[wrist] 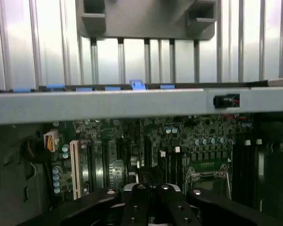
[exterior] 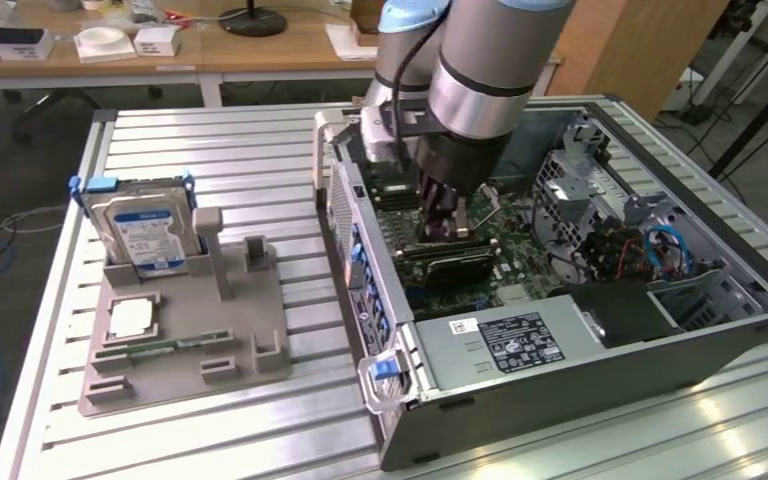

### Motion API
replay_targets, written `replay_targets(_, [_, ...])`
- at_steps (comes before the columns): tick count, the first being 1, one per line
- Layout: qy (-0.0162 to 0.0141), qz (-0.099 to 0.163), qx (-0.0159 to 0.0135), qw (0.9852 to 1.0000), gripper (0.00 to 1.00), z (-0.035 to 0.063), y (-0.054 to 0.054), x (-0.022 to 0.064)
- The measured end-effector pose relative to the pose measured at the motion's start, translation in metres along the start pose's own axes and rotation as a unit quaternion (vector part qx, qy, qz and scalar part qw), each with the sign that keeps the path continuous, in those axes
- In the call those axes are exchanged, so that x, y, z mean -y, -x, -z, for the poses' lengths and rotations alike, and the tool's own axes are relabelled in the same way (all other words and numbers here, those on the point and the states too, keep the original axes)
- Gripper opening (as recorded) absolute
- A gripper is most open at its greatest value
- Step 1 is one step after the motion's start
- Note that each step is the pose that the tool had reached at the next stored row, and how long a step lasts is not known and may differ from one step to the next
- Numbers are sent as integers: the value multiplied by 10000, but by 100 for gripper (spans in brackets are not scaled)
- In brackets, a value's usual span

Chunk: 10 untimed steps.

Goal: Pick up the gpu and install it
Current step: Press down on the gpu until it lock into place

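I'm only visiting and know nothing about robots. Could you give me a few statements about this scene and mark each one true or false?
1. The gripper is down inside the open computer case. True.
2. The hard drive with the blue label lies inside the case. False: it stands upright in the grey holder on the table, toward the exterior view's left.
3. The gripper is wide open. False: it is shut.
4. The case lies on its side, with the motherboard exposed. True.
5. The case sits on a wooden table. False: it rests on a ribbed metal table.
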<state>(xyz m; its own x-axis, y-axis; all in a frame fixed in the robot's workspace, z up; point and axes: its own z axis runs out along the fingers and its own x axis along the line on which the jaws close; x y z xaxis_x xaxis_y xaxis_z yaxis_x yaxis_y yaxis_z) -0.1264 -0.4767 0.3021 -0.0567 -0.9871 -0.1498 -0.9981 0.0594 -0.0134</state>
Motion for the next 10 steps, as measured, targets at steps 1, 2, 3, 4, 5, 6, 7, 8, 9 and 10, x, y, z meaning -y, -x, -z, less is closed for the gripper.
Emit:
replay_targets(1, [0, 0, 9, 10000, 11, -1, 2, 46])
replay_targets(2, [1, 0, 17, 10000, 11, -2, 5, 90])
replay_targets(3, [2, -1, 28, 10000, 11, -3, 8, 134])
replay_targets(4, [2, -1, 39, 10000, 11, -4, 10, 180])
replay_targets(5, [3, 0, 50, 10000, 11, -5, 13, 228])
replay_targets(6, [4, -1, 60, 10000, 11, -5, 15, 272])
replay_targets(7, [4, -2, 71, 10000, 11, -7, 18, 317])
replay_targets(8, [5, -1, 82, 10000, 11, -8, 20, 362])
replay_targets(9, [6, -2, 93, 10000, 11, -9, 23, 407])
replay_targets(10, [6, -3, 105, 9999, 11, -10, 25, 451])
